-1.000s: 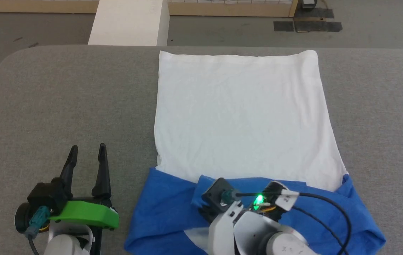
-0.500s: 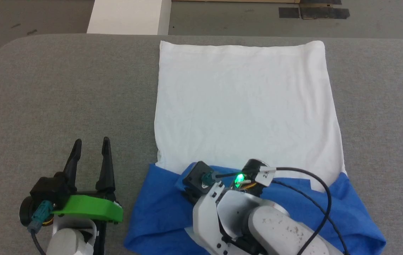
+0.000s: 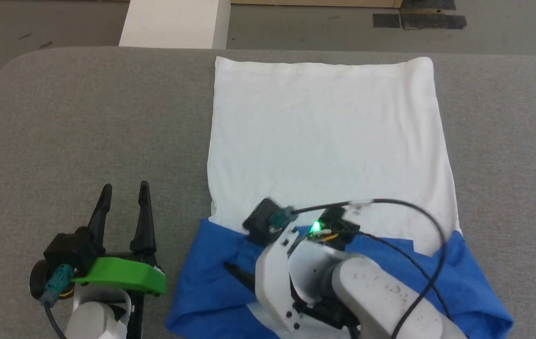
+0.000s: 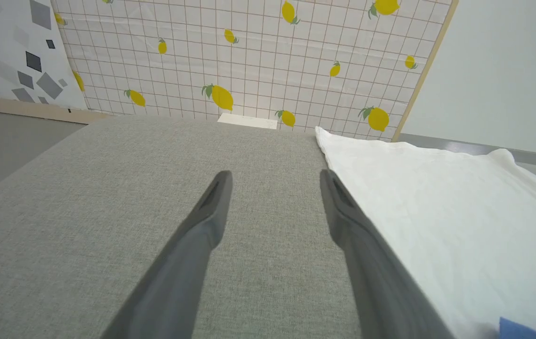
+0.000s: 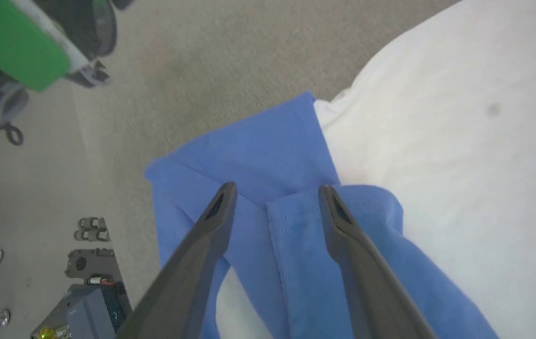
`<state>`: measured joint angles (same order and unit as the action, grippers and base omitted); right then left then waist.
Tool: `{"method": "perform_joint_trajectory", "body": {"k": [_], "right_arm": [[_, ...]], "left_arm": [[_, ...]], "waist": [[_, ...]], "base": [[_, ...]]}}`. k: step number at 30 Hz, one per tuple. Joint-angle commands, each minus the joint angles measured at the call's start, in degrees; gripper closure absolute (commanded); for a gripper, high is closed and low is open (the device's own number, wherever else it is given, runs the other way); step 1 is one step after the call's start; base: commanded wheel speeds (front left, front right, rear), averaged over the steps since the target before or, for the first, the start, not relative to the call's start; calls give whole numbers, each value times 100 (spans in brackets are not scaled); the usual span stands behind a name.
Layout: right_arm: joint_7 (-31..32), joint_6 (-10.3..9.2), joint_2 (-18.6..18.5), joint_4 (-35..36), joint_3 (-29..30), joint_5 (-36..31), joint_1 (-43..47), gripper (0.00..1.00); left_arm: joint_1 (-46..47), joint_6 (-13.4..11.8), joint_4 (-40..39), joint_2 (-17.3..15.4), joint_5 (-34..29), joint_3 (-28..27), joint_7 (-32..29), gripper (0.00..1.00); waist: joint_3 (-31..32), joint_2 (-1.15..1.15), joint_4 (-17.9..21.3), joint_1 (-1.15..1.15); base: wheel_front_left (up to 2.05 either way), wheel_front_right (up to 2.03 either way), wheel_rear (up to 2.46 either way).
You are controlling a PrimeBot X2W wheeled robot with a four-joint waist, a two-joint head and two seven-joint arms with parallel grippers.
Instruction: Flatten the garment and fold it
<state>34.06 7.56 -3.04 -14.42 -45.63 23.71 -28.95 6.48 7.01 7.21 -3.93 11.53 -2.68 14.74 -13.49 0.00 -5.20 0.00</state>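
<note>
Head view shows the soft white cloth T-shirt with royal-blue sleeves [image 3: 324, 136] on the grey fabric table [image 3: 84, 117], its body flattened and its sleeves turned inward but rumpled. The left gripper [image 3: 124, 188] sits beside it, spread and empty. The right gripper [image 5: 277, 188] is spread over the blue fold, holding nothing. Folding the body looks not yet done.

Test lab, propped lemon-print backdrop [image 4: 258, 52]
</note>
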Motion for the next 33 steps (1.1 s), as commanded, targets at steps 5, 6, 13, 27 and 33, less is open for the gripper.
{"method": "perform_joint_trajectory", "body": {"k": [5, 6, 13, 27, 33], "right_arm": [[-804, -8, 16, 873, 809, 323, 278, 0], [-936, -8, 16, 1025, 1000, 311, 328, 0], [-1763, -8, 16, 2120, 2609, -554, 834, 0], [-2501, -8, 16, 2805, 4274, -1163, 1606, 0], [-2741, -8, 16, 2840, 4261, -939, 1494, 0]], "left_arm": [[-40, 23, -25, -28, -127, 30, 26, 0], [-28, 24, -14, -54, -129, 40, 26, 0], [341, 38, -9, -475, -92, 259, -256, 0], [3171, 46, 443, -2303, 1296, 1237, -2756, 0], [4401, 46, 867, -2817, 1770, 1261, -4195, 0]], "waist": [[143, 0, 196, 0], [153, 0, 234, 0], [17, 0, 601, 0], [-1357, 0, 1381, 0], [-2013, 0, 1742, 0]], "base": [[0, 0, 0], [0, 0, 0], [0, 0, 0], [0, 0, 0], [0, 0, 0]]}}
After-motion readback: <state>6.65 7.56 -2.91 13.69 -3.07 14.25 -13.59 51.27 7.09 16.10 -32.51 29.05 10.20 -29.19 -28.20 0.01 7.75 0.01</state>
